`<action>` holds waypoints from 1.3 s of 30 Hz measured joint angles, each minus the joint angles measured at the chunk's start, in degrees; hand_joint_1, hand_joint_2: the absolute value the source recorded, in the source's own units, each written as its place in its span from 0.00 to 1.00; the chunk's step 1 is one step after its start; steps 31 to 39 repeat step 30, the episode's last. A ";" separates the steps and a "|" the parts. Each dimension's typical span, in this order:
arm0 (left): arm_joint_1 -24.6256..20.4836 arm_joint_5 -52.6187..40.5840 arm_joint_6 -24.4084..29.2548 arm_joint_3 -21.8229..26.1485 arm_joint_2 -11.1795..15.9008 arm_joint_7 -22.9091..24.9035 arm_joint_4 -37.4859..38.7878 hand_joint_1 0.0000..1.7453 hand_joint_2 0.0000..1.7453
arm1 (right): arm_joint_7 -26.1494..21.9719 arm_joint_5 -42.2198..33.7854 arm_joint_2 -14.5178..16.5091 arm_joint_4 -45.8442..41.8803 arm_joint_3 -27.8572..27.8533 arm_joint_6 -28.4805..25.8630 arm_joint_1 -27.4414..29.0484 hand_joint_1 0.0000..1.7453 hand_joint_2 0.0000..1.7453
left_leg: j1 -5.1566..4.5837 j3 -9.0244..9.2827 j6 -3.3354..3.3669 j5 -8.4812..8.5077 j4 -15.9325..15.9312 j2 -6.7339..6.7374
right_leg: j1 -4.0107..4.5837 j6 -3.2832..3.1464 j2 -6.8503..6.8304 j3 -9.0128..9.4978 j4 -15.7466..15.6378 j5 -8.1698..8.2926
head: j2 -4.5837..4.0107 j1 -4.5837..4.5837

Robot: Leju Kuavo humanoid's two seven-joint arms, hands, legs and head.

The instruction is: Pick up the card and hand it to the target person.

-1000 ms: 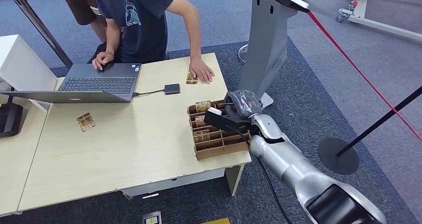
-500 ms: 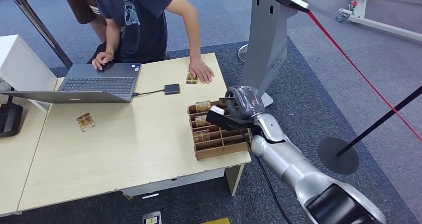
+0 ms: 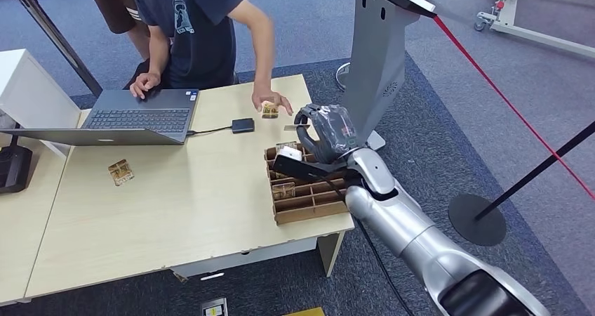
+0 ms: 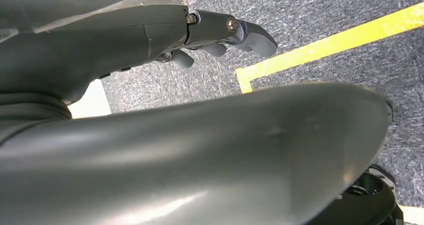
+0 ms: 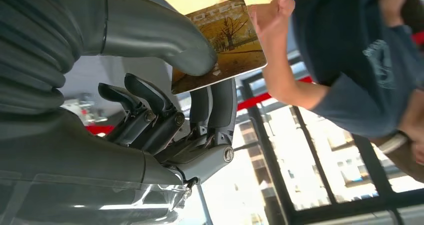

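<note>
My right hand (image 3: 327, 130) is raised over the far end of the wooden card box (image 3: 313, 202), reaching toward the person (image 3: 203, 28) seated behind the table. In the right wrist view the thumb and fingers of this hand (image 5: 165, 85) pinch a brown picture card (image 5: 225, 40). From the head view the card (image 3: 291, 127) shows edge-on, sticking out toward the person's hand (image 3: 272, 102). That hand is raised above another card (image 3: 269, 109) lying on the table. My left hand (image 4: 220, 32) hangs over the carpet with loose fingers, holding nothing.
The box holds more cards (image 3: 284, 189) in its slots near the table's right edge (image 3: 330, 228). A laptop (image 3: 133, 116), a small black device (image 3: 243, 125) and a loose card (image 3: 121, 171) lie on the table. A grey kiosk stand (image 3: 379, 56) rises just right of my hand.
My right hand has lifted off the box and moved up and left toward the person, carrying the card. The person's hand has lifted off the table and shifted slightly left.
</note>
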 joint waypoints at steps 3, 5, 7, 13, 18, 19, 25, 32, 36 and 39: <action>-0.02 0.21 0.09 0.00 -0.02 -0.02 0.00 0.00 0.00 | -0.94 -0.13 0.38 -1.88 0.28 0.94 0.00 1.00 1.00 | 0.00 -0.01 0.00 0.00 -0.01 0.00 | 0.00 0.00 0.00 0.00 0.01 0.00 | 0.00 0.00; -0.06 0.39 0.13 0.00 -0.02 -0.06 -0.01 0.00 0.00 | -1.68 -0.34 1.10 -2.13 0.55 1.26 -0.06 1.00 1.00 | 0.01 -0.01 0.00 0.00 -0.01 0.00 | 0.01 0.00 0.00 0.00 0.01 0.00 | 0.00 0.00; -0.07 0.48 0.17 0.00 -0.02 -0.08 -0.02 0.00 0.00 | -2.45 -0.63 1.94 -2.00 0.90 1.32 -0.18 1.00 1.00 | 0.01 -0.02 0.00 0.00 -0.01 -0.01 | 0.01 0.00 0.00 0.00 0.01 0.00 | 0.00 0.00; -0.08 0.45 0.46 -0.05 -0.04 -0.07 -0.07 0.00 0.00 | -3.45 -0.91 4.27 -0.46 2.08 2.06 -1.06 1.00 1.00 | 0.01 -0.05 0.00 0.00 -0.01 -0.01 | 0.01 0.00 0.00 -0.01 0.01 0.00 | 0.00 -0.01; -0.08 0.15 0.80 -0.12 -0.08 -0.30 -0.29 0.00 0.00 | -2.75 0.28 5.90 1.56 3.33 2.05 -2.12 0.86 1.00 | 0.01 -0.06 0.00 0.00 -0.01 -0.01 | 0.01 0.00 0.00 -0.03 0.01 0.00 | 0.00 -0.01; -0.09 0.06 0.87 -0.13 -0.08 -0.48 -0.37 0.00 0.00 | -2.43 0.62 6.16 2.04 3.55 1.93 -2.35 0.61 1.00 | 0.01 -0.06 0.00 0.00 -0.01 -0.01 | 0.01 0.00 0.00 -0.03 0.01 0.00 | 0.00 0.00; -0.09 -0.23 0.73 -0.39 -0.16 -1.02 -0.52 0.00 0.00 | 0.26 1.19 6.99 4.42 4.51 1.89 -3.12 0.00 1.00 | 0.01 -0.05 0.00 0.00 -0.01 -0.01 | 0.01 0.00 0.00 -0.03 0.00 0.00 | 0.00 0.00; -0.08 -0.17 0.42 -0.75 -0.24 -1.03 -0.52 0.00 0.00 | 1.26 -1.82 6.68 5.13 4.63 3.46 -3.15 0.00 1.00 | 0.01 -0.05 0.00 0.00 0.00 0.00 | 0.01 0.00 0.00 -0.05 0.00 0.00 | 0.00 0.00; -0.08 -0.17 0.42 -0.75 -0.24 -1.03 -0.52 0.00 0.00 | 1.26 -1.82 6.68 5.13 4.63 3.46 -3.15 0.00 1.00 | 0.01 -0.05 0.00 0.00 0.00 0.00 | 0.01 0.00 0.00 -0.05 0.00 0.00 | 0.00 0.00; -0.08 -0.17 0.42 -0.75 -0.24 -1.03 -0.52 0.00 0.00 | 1.26 -1.82 6.68 5.13 4.63 3.46 -3.15 0.00 1.00 | 0.01 -0.05 0.00 0.00 0.00 0.00 | 0.01 0.00 0.00 -0.05 0.00 0.00 | 0.00 0.00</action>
